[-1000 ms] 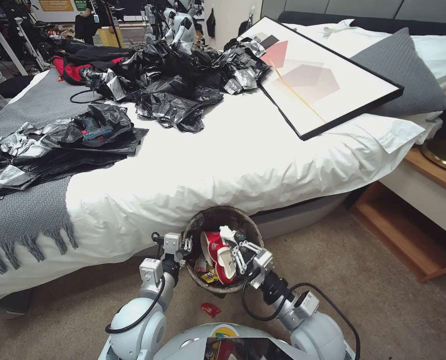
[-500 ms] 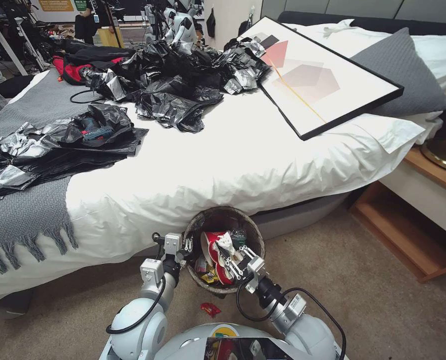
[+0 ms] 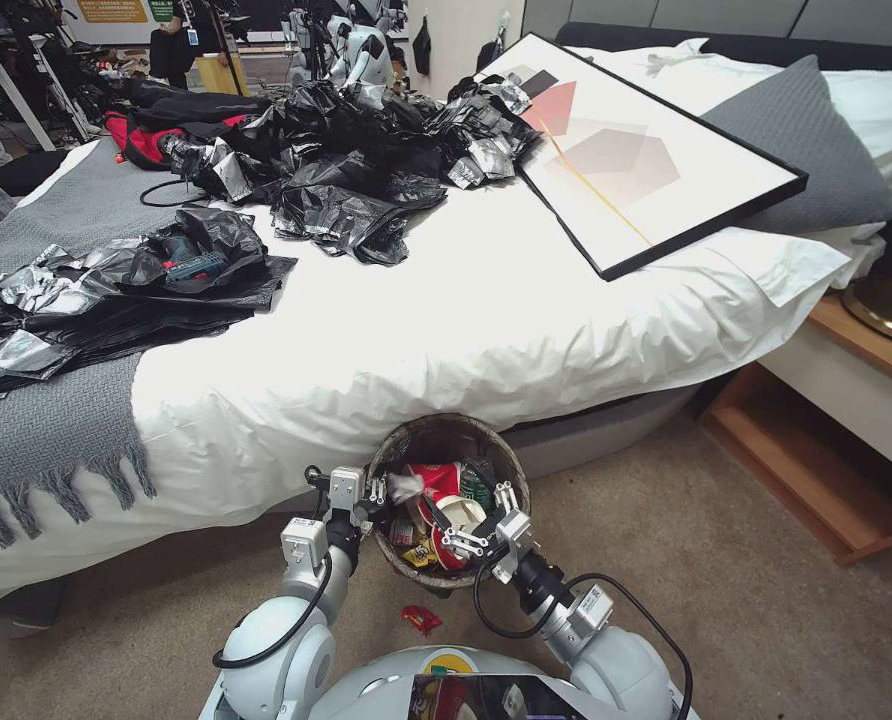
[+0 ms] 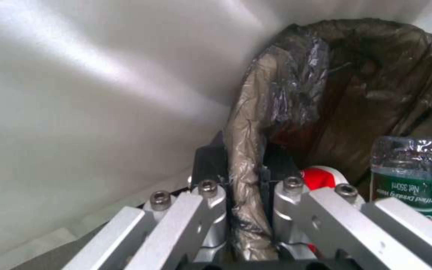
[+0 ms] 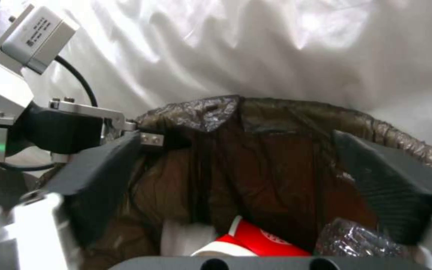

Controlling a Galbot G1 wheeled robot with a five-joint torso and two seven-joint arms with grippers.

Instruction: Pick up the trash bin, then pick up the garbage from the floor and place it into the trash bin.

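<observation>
The trash bin (image 3: 447, 424), round with a brown liner, stands on the floor against the bed's side. My left gripper (image 3: 374, 490) is shut on its left rim; the left wrist view shows the liner (image 4: 246, 176) pinched between the fingers. Inside the bin lies garbage: red-and-white cups (image 3: 436, 478), a green bottle (image 3: 476, 484) (image 4: 416, 176) and yellow wrappers (image 3: 418, 550); a white crumpled piece (image 3: 404, 487) is falling in. My right gripper (image 3: 481, 517) (image 5: 236, 138) hangs open over the bin's near rim, with nothing between its pads (image 5: 101, 180). A small red wrapper (image 3: 421, 619) lies on the carpet below.
The bed (image 3: 446, 330) with its white sheet rises right behind the bin. On it lie black and silver plastic sheets (image 3: 346, 160), a framed picture (image 3: 626, 150) and a grey blanket (image 3: 56, 420). A wooden nightstand shelf (image 3: 816, 470) stands to the right. Bare carpet (image 3: 726, 600) lies on the right.
My right gripper has come down and opened. The white crumpled piece it held is now falling into the bin at the left. The left gripper has not moved.
</observation>
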